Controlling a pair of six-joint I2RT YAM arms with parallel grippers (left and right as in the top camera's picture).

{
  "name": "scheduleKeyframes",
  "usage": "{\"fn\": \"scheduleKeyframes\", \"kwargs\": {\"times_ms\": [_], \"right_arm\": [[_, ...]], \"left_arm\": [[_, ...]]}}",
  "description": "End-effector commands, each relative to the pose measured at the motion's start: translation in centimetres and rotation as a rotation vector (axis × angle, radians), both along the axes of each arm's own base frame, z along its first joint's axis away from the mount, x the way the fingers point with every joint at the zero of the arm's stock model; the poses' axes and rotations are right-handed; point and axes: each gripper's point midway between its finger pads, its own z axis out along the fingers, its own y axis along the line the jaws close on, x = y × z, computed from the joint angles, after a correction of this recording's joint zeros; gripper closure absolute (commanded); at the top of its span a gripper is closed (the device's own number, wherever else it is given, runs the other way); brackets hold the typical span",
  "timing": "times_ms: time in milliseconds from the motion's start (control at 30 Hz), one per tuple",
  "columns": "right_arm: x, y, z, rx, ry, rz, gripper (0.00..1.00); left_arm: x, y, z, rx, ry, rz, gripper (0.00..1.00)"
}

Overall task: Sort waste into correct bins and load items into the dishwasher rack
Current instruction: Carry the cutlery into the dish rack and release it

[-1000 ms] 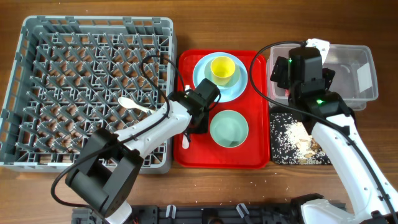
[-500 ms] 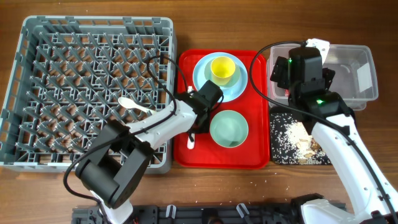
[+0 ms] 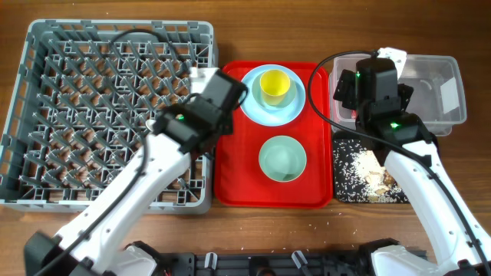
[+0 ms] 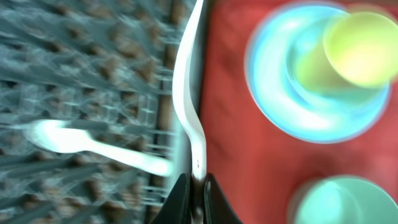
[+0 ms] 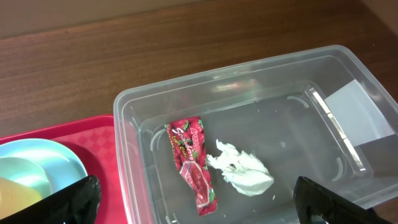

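So the job right now, as I read it, is getting the fork into the dishwasher rack [image 3: 115, 27], next to the spoon [image 4: 81, 144] lying among the pegs near the rack's right side. The left gripper [image 4: 194, 186] is pinched tight on one end of the white fork [image 4: 188, 93], roughly over the rack's right rim, with the rest of the fork sticking out ahead of it. It's too blurry to say which end has the tines. Since it's held right at the tip, I'd go slow so it doesn't twist in the pinch. Then move further in over the rack, drop low, line it up with a gap between pegs instead of across them, and only let go once it's resting. Watch that the free end doesn't snag the rim. Just right of the rack, the red tray [image 3: 238, 180] holds the blue plate [image 3: 249, 105] with the yellow cup [image 3: 274, 84] on it, plus the mint bowl [image 3: 282, 159]. I'd guess those are next. Farthest from the rack, the right gripper [image 5: 196, 193] hangs spread wide and empty above the clear tub [image 5: 249, 67], where the wrapper [image 5: 191, 155] and tissue [image 5: 244, 172] lie. The black tray [image 3: 337, 195] with the crumbs [image 3: 368, 172] is out that way too.
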Motion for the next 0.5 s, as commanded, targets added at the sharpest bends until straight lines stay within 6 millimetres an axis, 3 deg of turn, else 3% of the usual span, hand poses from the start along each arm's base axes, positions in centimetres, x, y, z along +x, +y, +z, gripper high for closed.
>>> {"fn": "scheduleKeyframes", "kwargs": {"times_ms": [0,233,267,367,467], "right_arm": [[0.2,-0.3,0.8,-0.003,-0.019,-0.011,0.0],[0.2,-0.3,0.8,-0.003,-0.019,-0.011,0.0],[0.2,-0.3,0.8,-0.003,-0.019,-0.011,0.0],[0.2,-0.3,0.7,-0.004,-0.018,-0.011,0.0],[0.2,-0.3,0.8,-0.003,-0.019,-0.011,0.0]], "left_arm": [[0.6,3.8,0.5,0.102,-0.024,0.096,0.96],[0.5,3.8,-4.7,0.162,0.116,0.094,0.94],[0.5,3.8,-5.1,0.168,0.124,0.094,0.93],[0.6,3.8,-5.4,0.175,0.131,0.09,0.76],[1.0,3.5,-4.5,0.164,0.111,0.087,0.7]]}}
